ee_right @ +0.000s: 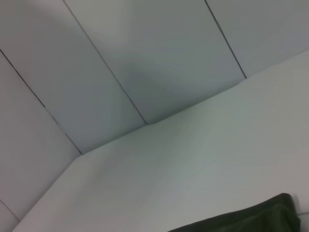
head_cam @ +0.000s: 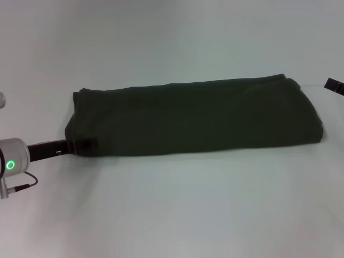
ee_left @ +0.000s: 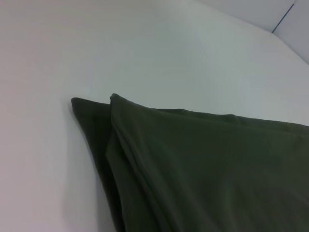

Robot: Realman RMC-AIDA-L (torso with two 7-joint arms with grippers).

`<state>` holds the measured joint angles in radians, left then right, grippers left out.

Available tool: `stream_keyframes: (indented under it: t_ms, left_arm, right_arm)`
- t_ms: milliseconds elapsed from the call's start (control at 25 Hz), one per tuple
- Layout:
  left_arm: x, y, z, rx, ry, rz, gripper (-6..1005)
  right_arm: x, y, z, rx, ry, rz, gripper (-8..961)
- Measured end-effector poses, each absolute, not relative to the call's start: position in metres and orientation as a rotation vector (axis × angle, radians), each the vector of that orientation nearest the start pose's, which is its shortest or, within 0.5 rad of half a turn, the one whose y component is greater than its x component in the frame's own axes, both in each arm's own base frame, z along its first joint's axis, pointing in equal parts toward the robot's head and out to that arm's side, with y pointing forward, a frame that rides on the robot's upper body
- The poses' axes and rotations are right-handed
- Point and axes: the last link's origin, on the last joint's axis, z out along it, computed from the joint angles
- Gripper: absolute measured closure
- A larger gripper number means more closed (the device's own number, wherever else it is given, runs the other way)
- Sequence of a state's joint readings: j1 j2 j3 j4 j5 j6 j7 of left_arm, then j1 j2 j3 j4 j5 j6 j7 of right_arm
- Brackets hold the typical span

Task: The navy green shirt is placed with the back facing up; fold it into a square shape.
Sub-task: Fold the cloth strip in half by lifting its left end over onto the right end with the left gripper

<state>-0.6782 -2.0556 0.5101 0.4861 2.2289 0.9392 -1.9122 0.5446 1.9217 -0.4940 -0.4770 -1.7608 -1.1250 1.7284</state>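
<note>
The navy green shirt [head_cam: 193, 115] lies on the white table as a long, folded band running left to right, plain side showing. Its layered left corner [ee_left: 113, 99] fills the left wrist view, and one corner [ee_right: 270, 215] shows in the right wrist view. My left gripper [head_cam: 80, 145] reaches in from the left, low at the shirt's near left corner and touching its edge. Only a dark tip of my right gripper [head_cam: 334, 85] shows at the far right edge, just beyond the shirt's far right corner and apart from the cloth.
The white table [head_cam: 172, 215] spreads wide in front of and behind the shirt. Pale wall panels [ee_right: 145, 58] rise behind the table's far edge. The left arm's silver wrist with a green light [head_cam: 11, 164] sits at the left edge.
</note>
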Motion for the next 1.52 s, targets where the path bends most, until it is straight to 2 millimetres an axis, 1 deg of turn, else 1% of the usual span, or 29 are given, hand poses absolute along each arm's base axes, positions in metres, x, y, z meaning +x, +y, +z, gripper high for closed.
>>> stream_keyframes:
  t_ms: [200, 280, 560, 760, 1200, 1400, 1480, 1520]
  left_arm:
    - [-0.313, 0.402, 0.001, -2.070, -1.358, -0.440, 305]
    - [-0.312, 0.402, 0.001, -2.073, -1.357, -0.439, 524]
    - [-0.311, 0.402, -0.001, -2.083, -1.354, -0.432, 619]
    - [-0.311, 0.403, -0.002, -2.082, -1.348, -0.419, 666]
    - [-0.309, 0.404, -0.002, -2.084, -1.345, -0.418, 868]
    - [-0.307, 0.406, -0.002, -2.089, -1.341, -0.424, 982]
    - [-0.305, 0.407, -0.003, -2.092, -1.341, -0.428, 983]
    - [-0.304, 0.408, -0.004, -2.094, -1.341, -0.429, 983]
  right_arm:
    - [0.334, 0.392, 0.094, -1.885, 1.223, 0.869, 120]
    - [0.333, 0.392, 0.094, -1.886, 1.223, 0.869, 120]
    - [0.334, 0.393, 0.093, -1.878, 1.225, 0.865, 121]
    - [0.334, 0.393, 0.093, -1.878, 1.226, 0.865, 119]
    - [0.335, 0.393, 0.094, -1.878, 1.231, 0.858, 119]
    - [0.331, 0.400, 0.097, -1.916, 1.265, 0.797, 121]
    - [0.324, 0.409, 0.103, -1.955, 1.297, 0.722, 122]
    - [0.324, 0.409, 0.103, -1.955, 1.297, 0.722, 122]
